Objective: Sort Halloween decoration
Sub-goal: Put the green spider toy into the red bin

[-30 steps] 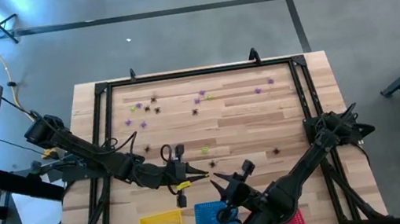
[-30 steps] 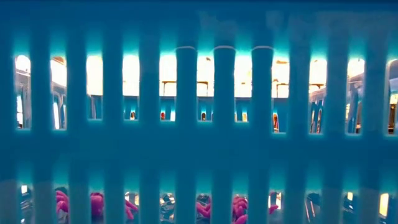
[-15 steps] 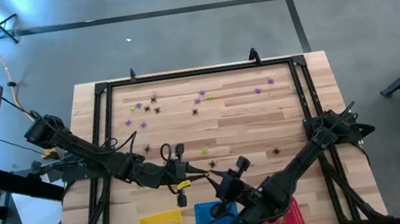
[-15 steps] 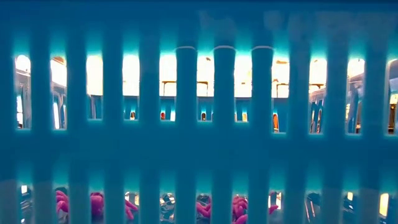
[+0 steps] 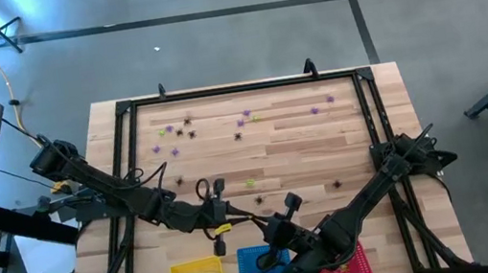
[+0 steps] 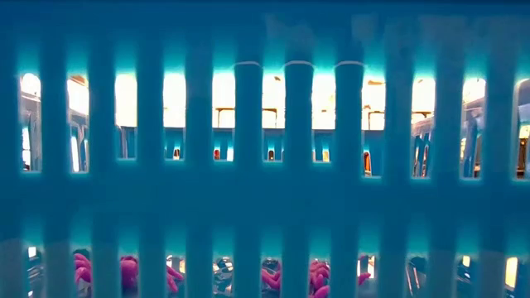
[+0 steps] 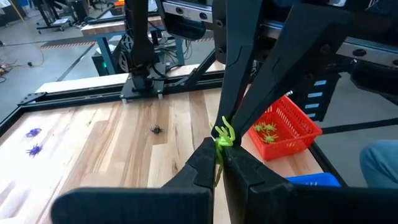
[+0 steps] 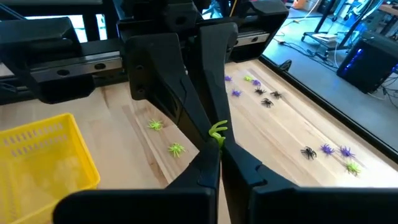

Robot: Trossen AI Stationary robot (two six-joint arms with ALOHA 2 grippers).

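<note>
Two tools meet on one piece. The left tool (image 7: 217,148) has its fingers pressed together on a yellow-green trinket (image 7: 222,134), and the right tool (image 8: 219,147) pinches the same trinket from the opposite side. The trinket hangs in the air just beyond the blue basket (image 5: 245,270), a little toward its yellow neighbour.

I judge this trinket to be very light and soft, with thin, bending legs. It will not break easily, but it can slip or spring away from a grip that holds only a leg. The best hold is on the small body in the middle, with the fingertips only.

Three baskets stand in one row. The yellow basket (image 8: 37,134) is on one side of the blue one and the red basket (image 7: 298,118) is on the other. The red one holds at least two yellow-green pieces, and purple pieces show through the mesh of the blue one.

Farther beyond the blue basket, loose pieces lie on the bench (image 5: 304,147). I count about six purple, about five black and about four yellow-green, but they are too small for a sure count.
</note>
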